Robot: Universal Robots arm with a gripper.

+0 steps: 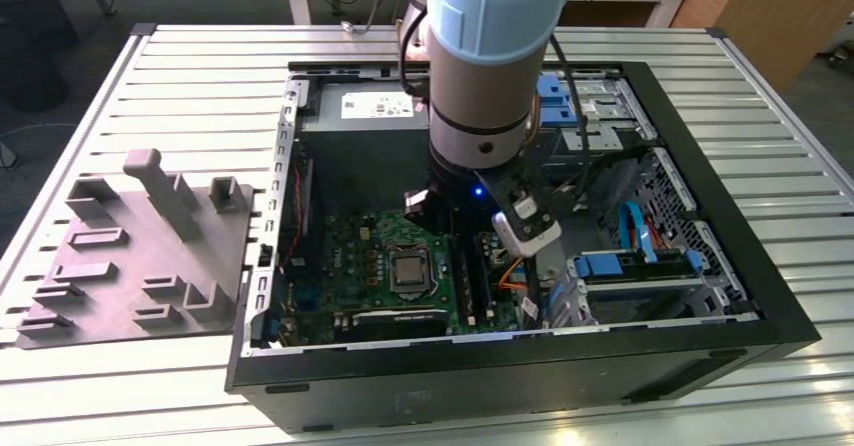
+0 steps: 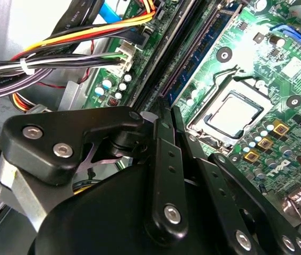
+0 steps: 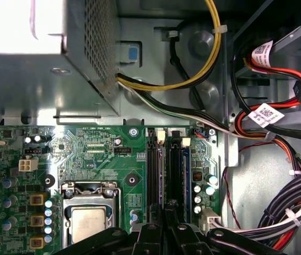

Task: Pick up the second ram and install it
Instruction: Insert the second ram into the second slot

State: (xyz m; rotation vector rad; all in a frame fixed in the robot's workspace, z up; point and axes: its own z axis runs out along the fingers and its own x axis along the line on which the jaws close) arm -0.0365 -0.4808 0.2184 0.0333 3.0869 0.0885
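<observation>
The second ram (image 3: 184, 175) is standing on edge in a black slot rail (image 3: 153, 175) on the motherboard (image 3: 108, 164), its dark blue strip running between the rails beside the CPU socket (image 3: 89, 220); in the second wrist view it (image 2: 206, 50) is lying along the rails just ahead of the fingers. The gripper (image 3: 165, 215) is sitting directly over the strip's near end with its fingers drawn together; whether they are pinching the strip I cannot tell. In the exterior view the gripper (image 1: 470, 256) is reaching inside the open computer case (image 1: 747, 266), hemmed by the drive cage (image 1: 641, 266) on the exterior view's right. Bundled cables (image 3: 277, 212) are crowding one side. The grey tray (image 1: 134, 256) is lying outside on the table (image 1: 80, 116).
</observation>
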